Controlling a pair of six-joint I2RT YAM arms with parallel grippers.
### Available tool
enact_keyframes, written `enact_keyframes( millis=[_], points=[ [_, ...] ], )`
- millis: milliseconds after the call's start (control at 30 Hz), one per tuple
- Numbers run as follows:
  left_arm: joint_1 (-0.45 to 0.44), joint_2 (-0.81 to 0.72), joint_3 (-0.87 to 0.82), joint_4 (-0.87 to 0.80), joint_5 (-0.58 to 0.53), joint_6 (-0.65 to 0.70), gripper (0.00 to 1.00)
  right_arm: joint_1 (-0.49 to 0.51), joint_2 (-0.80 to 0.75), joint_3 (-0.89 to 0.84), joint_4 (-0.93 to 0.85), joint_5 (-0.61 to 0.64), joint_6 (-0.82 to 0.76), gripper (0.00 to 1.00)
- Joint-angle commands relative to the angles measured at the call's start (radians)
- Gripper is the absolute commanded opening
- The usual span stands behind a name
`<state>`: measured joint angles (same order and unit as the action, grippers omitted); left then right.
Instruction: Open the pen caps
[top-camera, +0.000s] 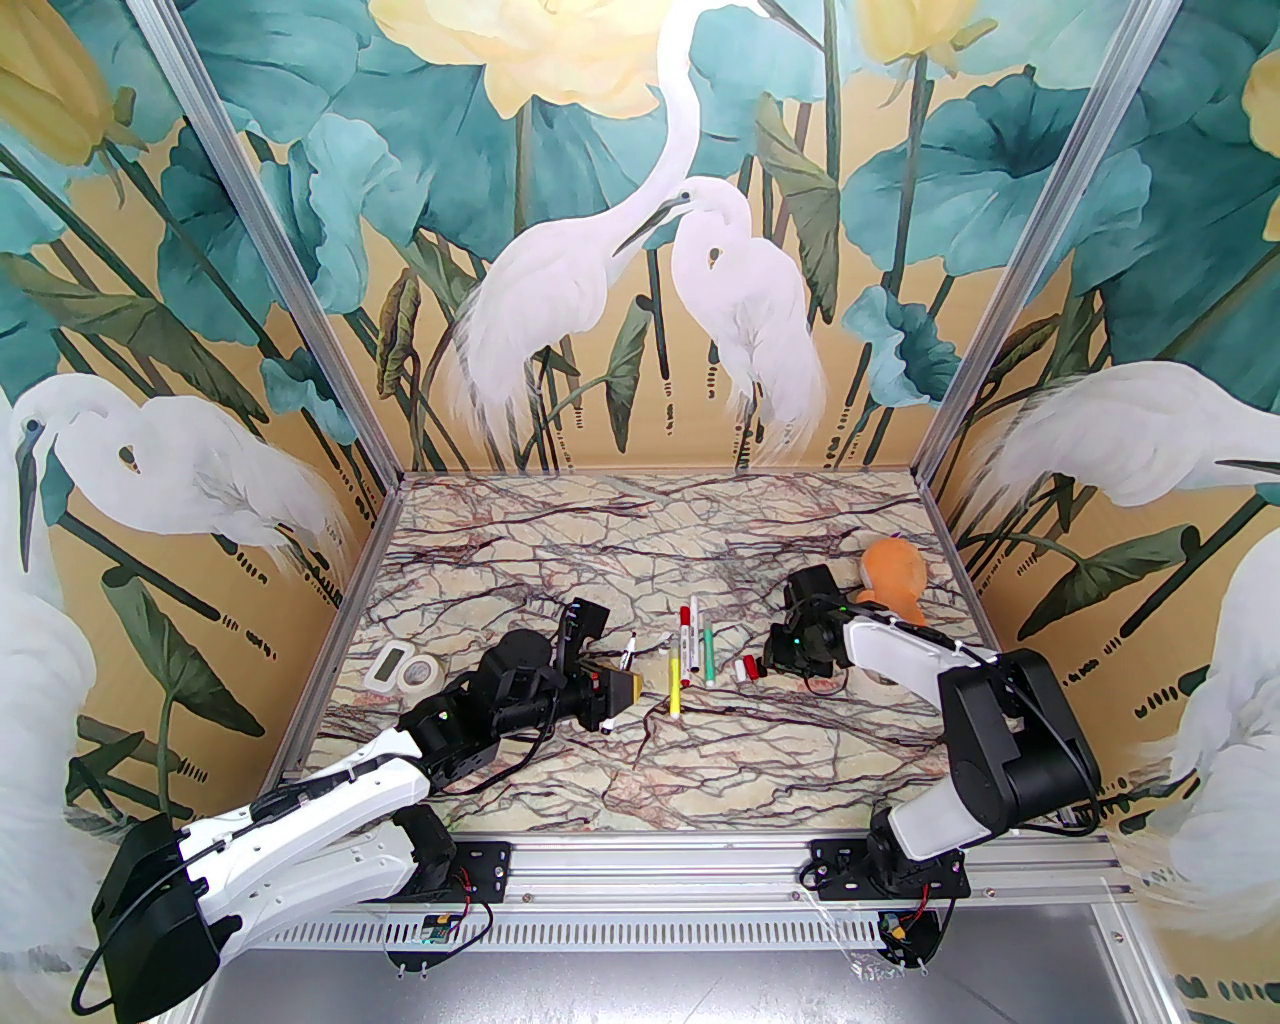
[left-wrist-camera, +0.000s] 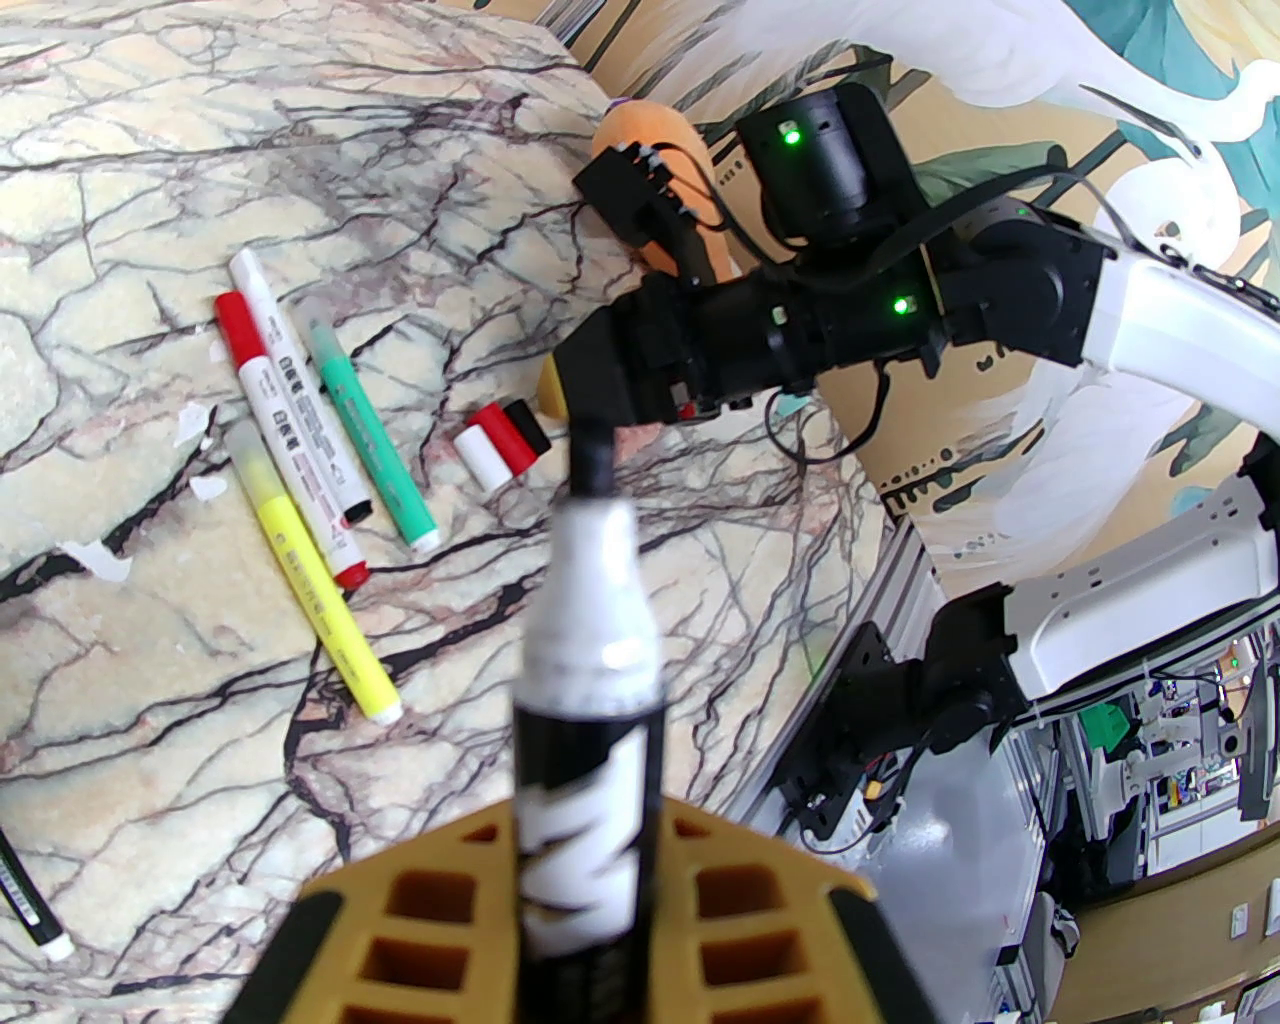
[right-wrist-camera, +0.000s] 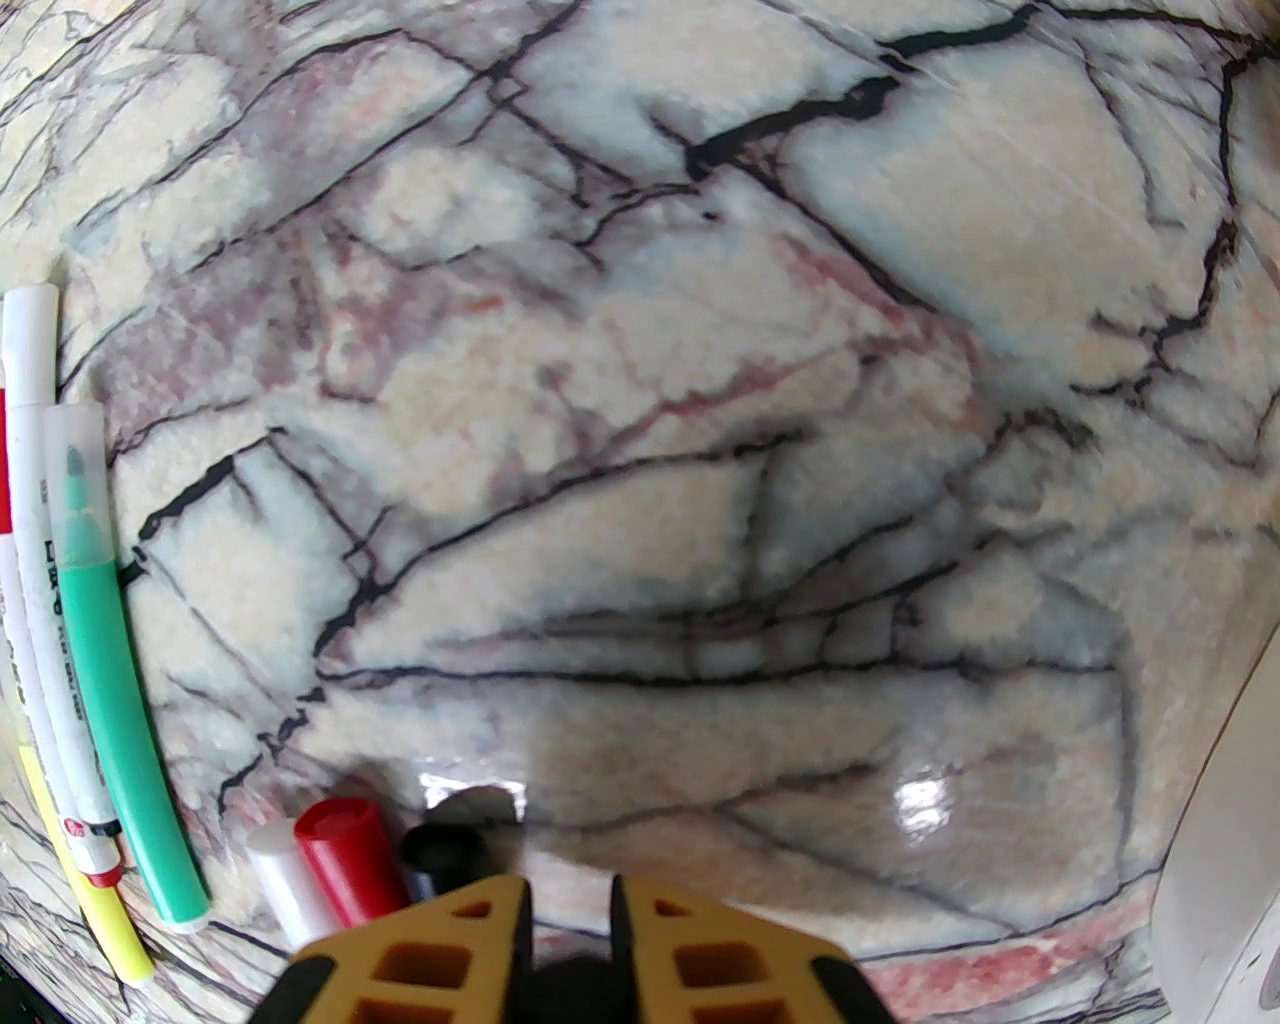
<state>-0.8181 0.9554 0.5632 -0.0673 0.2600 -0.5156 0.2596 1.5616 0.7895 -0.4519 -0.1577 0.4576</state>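
One marker (left-wrist-camera: 585, 700) in left hand (left-wrist-camera: 590, 840); right hand (right-wrist-camera: 570, 900) holding a black cap; three loose caps (left-wrist-camera: 505, 440).

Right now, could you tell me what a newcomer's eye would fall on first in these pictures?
The jaws of the left gripper clamp a black-and-white marker, tip bare, left of the pen row. Right of that row three loose caps, white, red and black, lie together by the right gripper. An orange plush toy sits at the far right.

Small print runs along the white pen barrels (left-wrist-camera: 300, 420), too blurred to read.
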Motion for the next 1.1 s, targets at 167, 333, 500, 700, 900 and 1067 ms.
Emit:
enact_keyframes(
  millis=[167,333,500,700,900,1067],
  points=[
    [0.009,0.017,0.017,-0.023,-0.001,0.028,0.01,-0.009,0.014,0.018,0.019,-0.011,-0.012,0.25],
    [0.008,0.031,0.019,-0.008,0.013,0.018,0.02,-0.009,-0.001,0.016,0.019,-0.015,-0.015,0.28],
    [0.008,0.034,0.014,-0.002,0.018,0.010,0.02,-0.009,-0.019,0.013,0.016,-0.023,-0.013,0.29],
    [0.009,0.064,0.003,-0.028,-0.045,-0.002,0.03,-0.008,-0.111,-0.005,0.004,-0.038,-0.003,0.30],
    [0.008,0.122,0.005,-0.066,-0.112,-0.029,0.03,-0.008,-0.268,-0.036,-0.032,-0.065,0.010,0.35],
    [0.008,0.168,0.022,-0.122,-0.200,-0.076,0.04,-0.008,-0.425,-0.062,-0.061,-0.116,0.024,0.45]
  ],
)
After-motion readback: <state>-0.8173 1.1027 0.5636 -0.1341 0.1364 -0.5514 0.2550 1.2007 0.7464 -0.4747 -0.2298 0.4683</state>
